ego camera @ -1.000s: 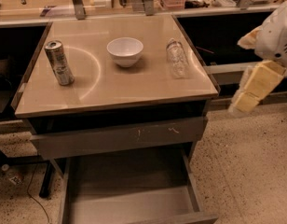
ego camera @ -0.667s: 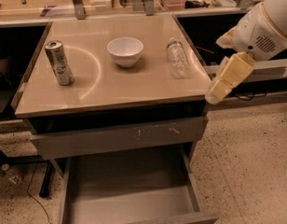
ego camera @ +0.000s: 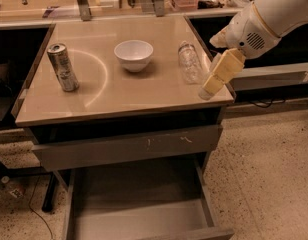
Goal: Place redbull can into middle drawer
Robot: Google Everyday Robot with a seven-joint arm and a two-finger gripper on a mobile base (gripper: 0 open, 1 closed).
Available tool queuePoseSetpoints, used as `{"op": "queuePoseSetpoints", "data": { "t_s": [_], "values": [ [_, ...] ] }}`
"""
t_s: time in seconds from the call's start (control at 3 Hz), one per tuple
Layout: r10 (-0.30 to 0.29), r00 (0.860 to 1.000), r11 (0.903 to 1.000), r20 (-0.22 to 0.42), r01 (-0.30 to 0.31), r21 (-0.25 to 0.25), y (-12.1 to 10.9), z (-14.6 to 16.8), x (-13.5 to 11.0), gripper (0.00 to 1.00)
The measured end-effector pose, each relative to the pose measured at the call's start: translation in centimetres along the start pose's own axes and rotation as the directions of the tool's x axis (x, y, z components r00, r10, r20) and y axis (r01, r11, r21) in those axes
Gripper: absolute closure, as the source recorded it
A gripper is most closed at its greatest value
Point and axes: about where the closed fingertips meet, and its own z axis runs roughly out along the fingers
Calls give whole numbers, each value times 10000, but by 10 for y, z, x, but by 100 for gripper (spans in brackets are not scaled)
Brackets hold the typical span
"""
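Since the earlier frames your arm (ego camera: 266, 14) has swung in from the right edge of the scene toward the table (ego camera: 144, 91). The gripper (ego camera: 208, 90) now hangs over the table's near right corner, where a second ago it was out over the floor. Nothing else has shifted. The gripper points down and to the left, with its tip just near of the clear plastic bottle (ego camera: 189, 62). You cannot tell whether it is open or closed from this angle, and you see nothing held in it.

Your redbull can (ego camera: 63, 67) stands upright on the left side of the tabletop, well apart from the gripper. A white bowl (ego camera: 133, 54) sits between the can and the bottle, a little farther back. The bottle lies on its side on the right part of the table.

Below the tabletop, the grey drawer front (ego camera: 129, 146) with pale scratch marks is pushed in. Under it the middle drawer (ego camera: 139, 219) is pulled out toward you, showing its bare grey floor.
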Motion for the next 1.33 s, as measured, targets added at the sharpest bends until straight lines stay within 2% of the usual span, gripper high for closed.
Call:
{"op": "queuePoseSetpoints", "data": {
  "t_s": [0.33,0.67,1.0,1.33],
  "values": [
    [-193,9990,9996,398,201,-192,2,12,-6,0],
    [-706,9830,9941,1697,835,-697,1,53,-43,0],
    [-1292,9440,9802,3036,1680,-1052,-1,86,-97,0],
    [-1740,9033,9611,3921,2425,-1319,-5,112,-145,0]
  ]
}}
